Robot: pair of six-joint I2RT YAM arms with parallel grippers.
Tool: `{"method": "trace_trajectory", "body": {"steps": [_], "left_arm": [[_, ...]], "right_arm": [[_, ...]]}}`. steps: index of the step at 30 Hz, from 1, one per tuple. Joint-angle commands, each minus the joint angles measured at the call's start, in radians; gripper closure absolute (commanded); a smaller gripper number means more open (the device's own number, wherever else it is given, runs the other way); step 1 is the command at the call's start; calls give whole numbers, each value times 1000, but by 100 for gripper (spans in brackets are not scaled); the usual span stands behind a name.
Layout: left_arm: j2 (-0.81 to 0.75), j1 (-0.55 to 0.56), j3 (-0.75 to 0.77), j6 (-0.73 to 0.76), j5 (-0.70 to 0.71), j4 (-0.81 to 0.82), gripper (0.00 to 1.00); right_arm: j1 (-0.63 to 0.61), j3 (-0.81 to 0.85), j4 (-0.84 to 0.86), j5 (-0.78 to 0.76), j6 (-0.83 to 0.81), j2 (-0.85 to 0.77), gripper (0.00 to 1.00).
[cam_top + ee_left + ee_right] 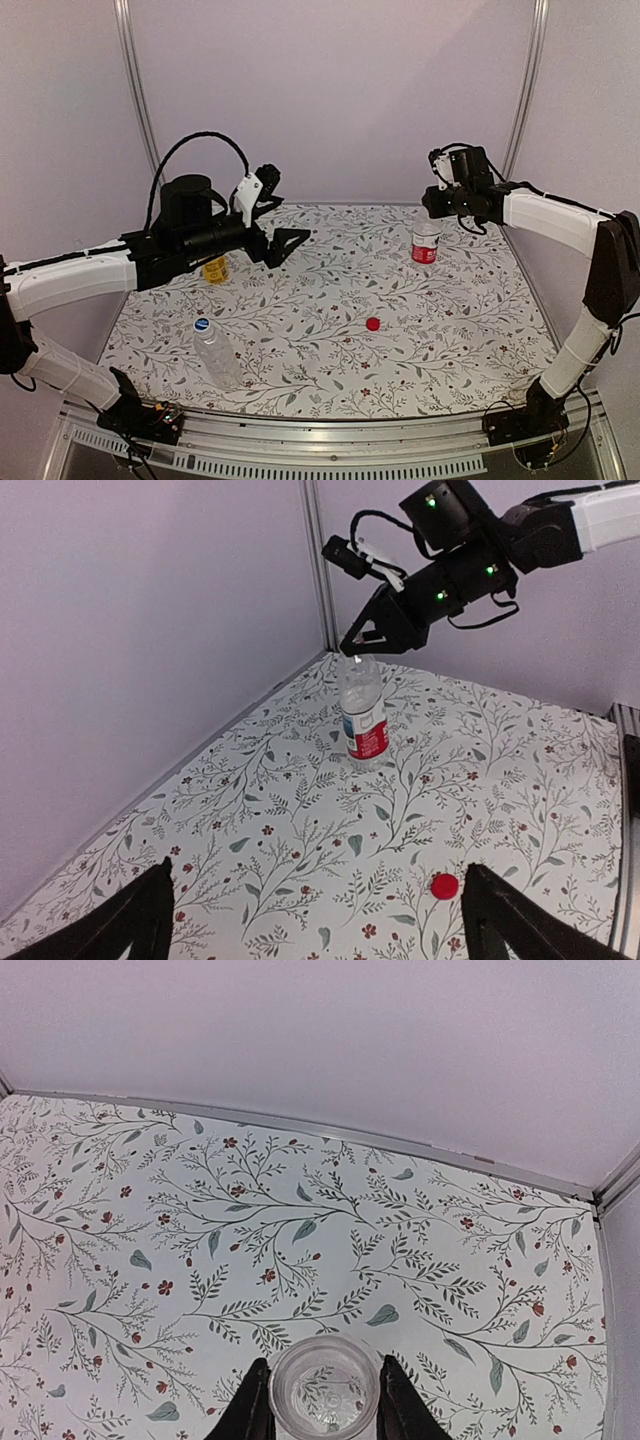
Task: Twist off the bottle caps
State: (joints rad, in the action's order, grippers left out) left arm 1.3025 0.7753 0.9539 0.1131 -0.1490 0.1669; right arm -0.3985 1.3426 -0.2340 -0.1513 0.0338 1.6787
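The left arm [190, 240] mostly hides the small yellow-orange plastic bottle [215, 270]. The right wrist view crops the clear red-labelled bottle [325, 1392]; whether the right jaws touch it is unclear.

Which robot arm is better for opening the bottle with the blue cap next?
The left. The blue-capped bottle stands on the left side, and the left gripper is open and empty. The right gripper sits far off, its fingers flanking the red-labelled bottle.

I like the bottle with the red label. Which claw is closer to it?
Right. The right claw is at the bottle's open top; the left claw hangs far across the table.
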Motion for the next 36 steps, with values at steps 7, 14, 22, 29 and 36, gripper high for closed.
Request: {"method": "trace_trajectory", "body": {"steps": [7,14,22,29,36], "left_arm": [[-10,5,-10,19,5,13,0],[-9,5,-11,20,6,12,0],[-5,5,-10,21,5,13,0],[-4,5,-10,22,5,11,0],[-2,5,-11,21,5,11,0]], "right_arm": [[3,-5,-37,-15,11,-11,67],[2,7,-51,-12,11,-15,60],[2,7,-56,-11,14,-32,54],[3,13,-57,-10,17,-46,43],[3,18,-62,-13,17,-57,37]]}}
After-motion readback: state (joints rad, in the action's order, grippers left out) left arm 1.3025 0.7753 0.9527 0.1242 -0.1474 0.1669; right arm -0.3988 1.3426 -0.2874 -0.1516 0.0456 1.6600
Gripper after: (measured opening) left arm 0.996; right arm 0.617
